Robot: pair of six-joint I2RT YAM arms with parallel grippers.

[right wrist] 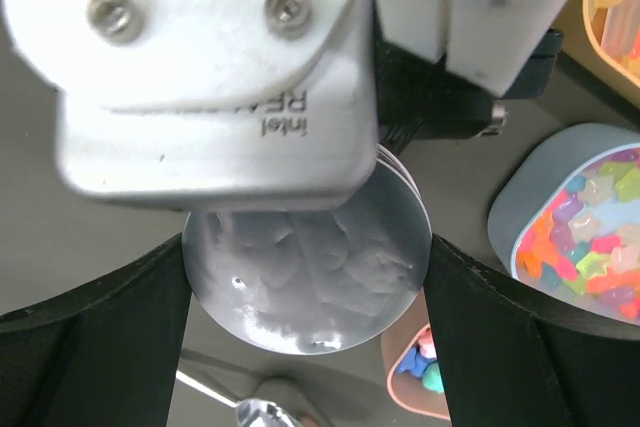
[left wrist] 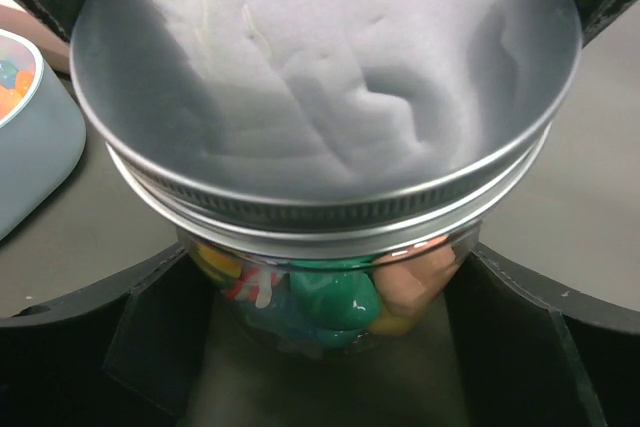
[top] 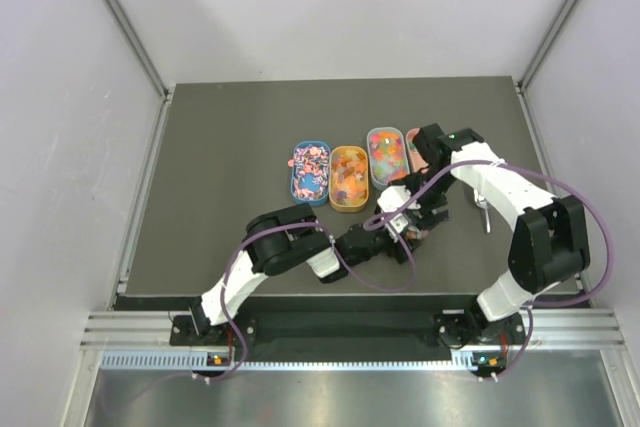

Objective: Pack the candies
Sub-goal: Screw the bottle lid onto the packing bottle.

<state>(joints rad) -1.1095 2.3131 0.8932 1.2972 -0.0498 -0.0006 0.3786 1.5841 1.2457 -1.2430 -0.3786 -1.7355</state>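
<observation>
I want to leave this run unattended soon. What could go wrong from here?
The left gripper holds the jar only by its smooth glass sides; twisting the lid may spin or tip it. The right gripper straddles the lid close to the left wrist camera housing, so the arms might collide. The open tray of candies lies nearby and could get knocked.

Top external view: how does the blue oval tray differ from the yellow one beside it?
The blue tray is leftmost in the row; the yellow tray stands to its right, set slightly nearer the arms. The blue tray holds pink, black and white bits; the yellow tray holds orange-yellow gummies. Both are oval, filled, and lie lengthwise away from the arms.
</observation>
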